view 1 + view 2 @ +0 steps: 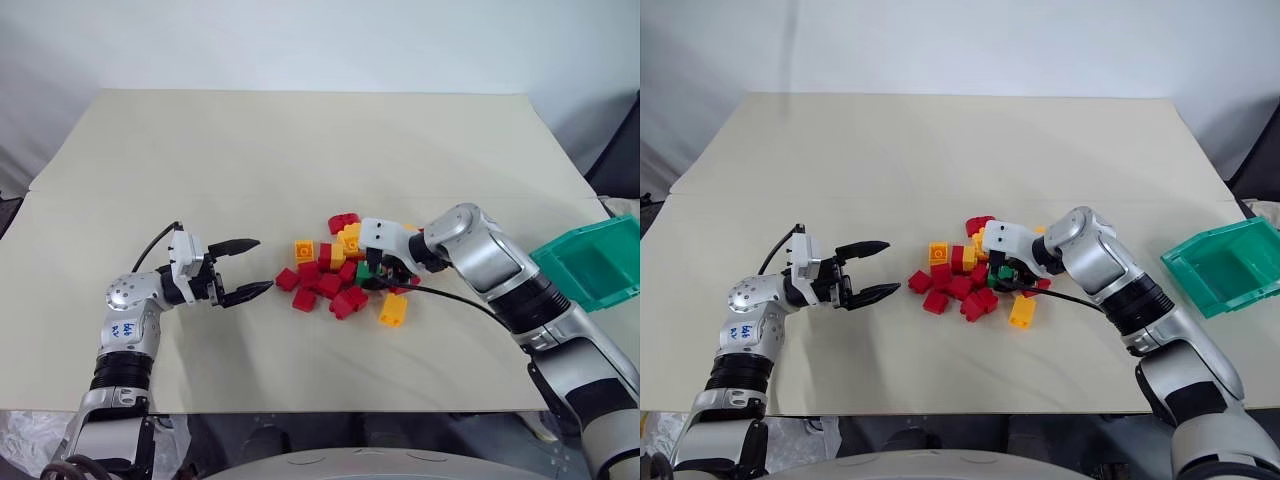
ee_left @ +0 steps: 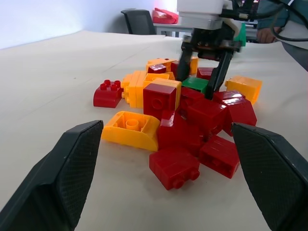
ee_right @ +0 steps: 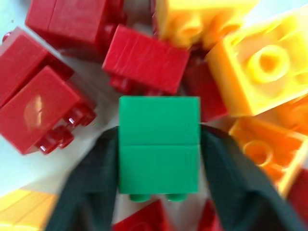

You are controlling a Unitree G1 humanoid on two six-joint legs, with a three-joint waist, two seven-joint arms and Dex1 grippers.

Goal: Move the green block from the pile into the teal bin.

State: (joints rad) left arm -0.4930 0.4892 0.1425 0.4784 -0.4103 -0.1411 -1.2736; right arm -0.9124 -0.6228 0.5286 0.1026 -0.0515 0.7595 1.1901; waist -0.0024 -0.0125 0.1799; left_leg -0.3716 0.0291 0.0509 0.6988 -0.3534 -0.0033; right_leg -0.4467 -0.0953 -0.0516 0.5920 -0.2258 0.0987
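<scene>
- right gripper [image 1: 384, 272] down in the pile [image 1: 330, 285] at frame centre – fingers flank the green block [image 3: 159, 147] on both sides, still closing, not yet clamped on it
- block sits on the pile's right side, not yet lifted
- teal bin [image 1: 575, 262] at far right edge – same side, right arm nearer
- left gripper [image 1: 252, 268] spread wide, empty, left of the pile

Head cams overhead; wrist cams near pile [image 1: 343, 266].
</scene>
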